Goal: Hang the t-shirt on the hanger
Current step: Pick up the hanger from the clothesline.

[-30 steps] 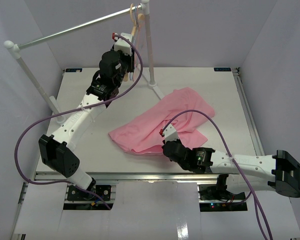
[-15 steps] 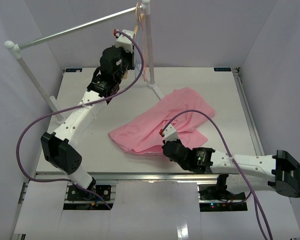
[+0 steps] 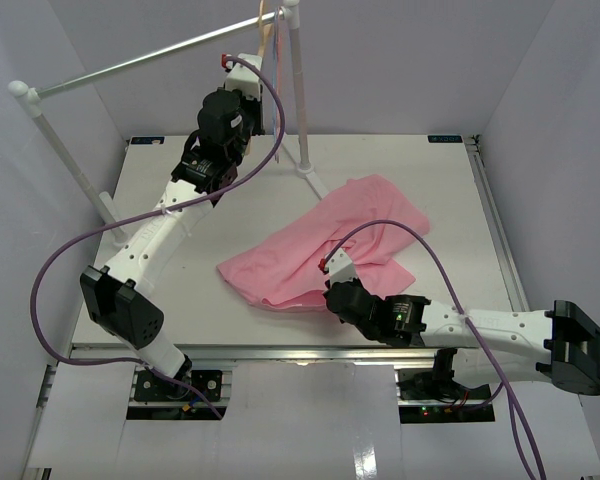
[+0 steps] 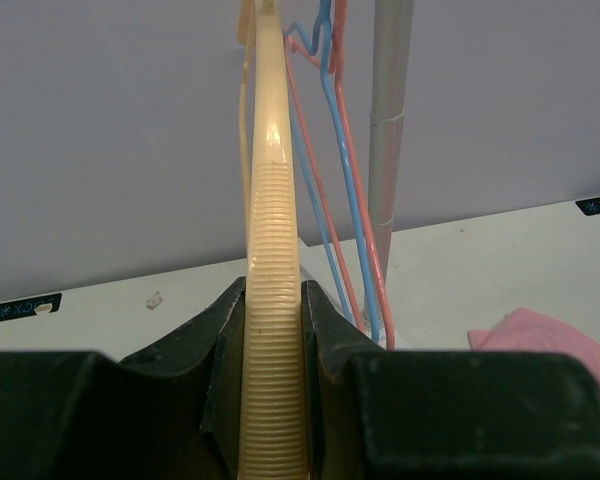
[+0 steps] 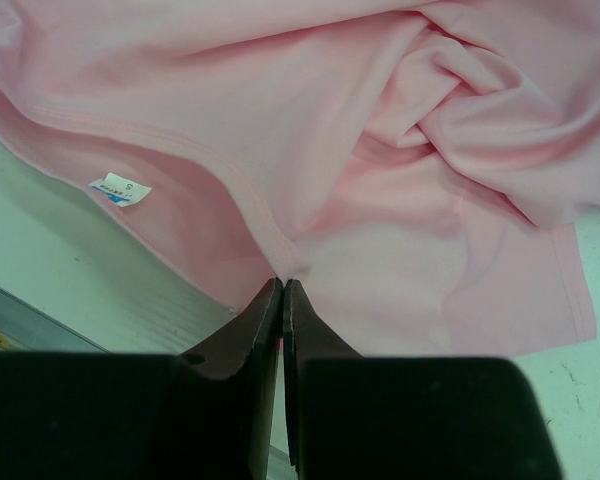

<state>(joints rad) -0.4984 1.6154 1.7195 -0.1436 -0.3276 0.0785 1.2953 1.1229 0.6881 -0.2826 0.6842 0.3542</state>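
Wooden hanger [image 4: 270, 190] clamped in left claw [image 4: 273, 315], right claw [image 5: 282, 292] pinching pink t-shirt [image 5: 400, 140]

hanger [image 4: 273, 250]: top cut off by frame edge | t-shirt [image 5: 380, 150] label [image 5: 119, 188]: print too small to read

Both arms were built of white links joined by black motor housings. The left arm [image 3: 155, 235] carried a blocky black joint [image 3: 120, 310] near its base, and the right arm [image 3: 490, 325] had a similar black block [image 3: 578, 345]. A purple cable [image 3: 42, 290] hung loosely along each arm, tipped with a small red connector [image 3: 323, 266] by the wrist. A green light [image 3: 400, 320] showed on the right arm's black housing. In both wrist views the jaws were matte black and tapered.
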